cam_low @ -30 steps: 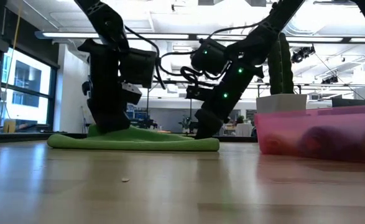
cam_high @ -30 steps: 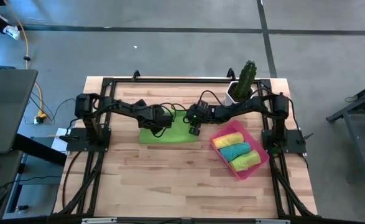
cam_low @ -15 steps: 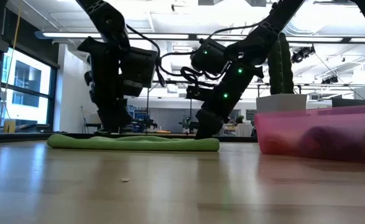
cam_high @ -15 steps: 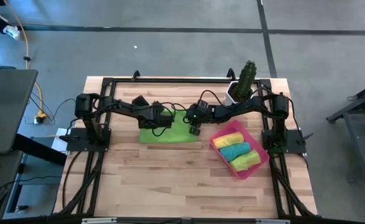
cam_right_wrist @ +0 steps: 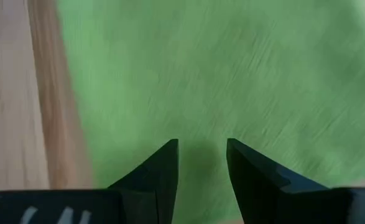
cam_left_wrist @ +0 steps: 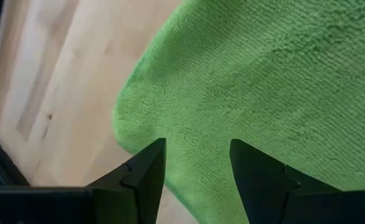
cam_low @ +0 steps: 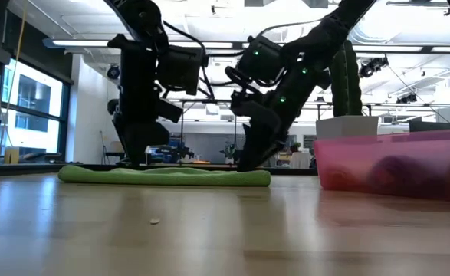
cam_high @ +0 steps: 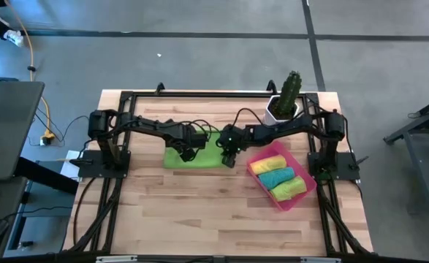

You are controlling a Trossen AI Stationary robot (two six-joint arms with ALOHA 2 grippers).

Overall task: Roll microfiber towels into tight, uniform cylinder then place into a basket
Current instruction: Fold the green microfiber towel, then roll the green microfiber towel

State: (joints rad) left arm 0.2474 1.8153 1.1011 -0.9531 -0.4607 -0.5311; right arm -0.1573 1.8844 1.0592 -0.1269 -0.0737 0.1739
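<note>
A lime green microfiber towel (cam_high: 203,158) lies flat on the table's middle; in the low view the towel (cam_low: 163,175) is a thin strip. My left gripper (cam_left_wrist: 196,155) is open and points down over the towel's left part (cam_left_wrist: 263,74), by a rounded corner. My right gripper (cam_right_wrist: 202,155) is open over the towel's right end (cam_right_wrist: 201,74). The pink basket (cam_high: 302,196) stands to the right and holds a yellow (cam_high: 267,162), a teal (cam_high: 278,177) and a lime green roll (cam_high: 289,189). My left gripper hangs close over the towel, and I cannot tell whether its fingertips (cam_low: 135,161) touch it. My right gripper comes down slanting onto the towel's right end (cam_low: 249,173) with its fingers apart. Whether the tips rest on the cloth cannot be told.
A white pot with a green cactus (cam_high: 281,108) stands at the far right, behind the basket; in the low view the pot (cam_low: 347,126) rises behind the basket's wall (cam_low: 393,165). Bare wood lies toward the near edge (cam_high: 199,212).
My left gripper has opened and let go of a raised part of the towel's left side, which has dropped flat. It then shifted a little toward the table's near edge. My right gripper has tipped and shifted slightly over the towel's right end.
</note>
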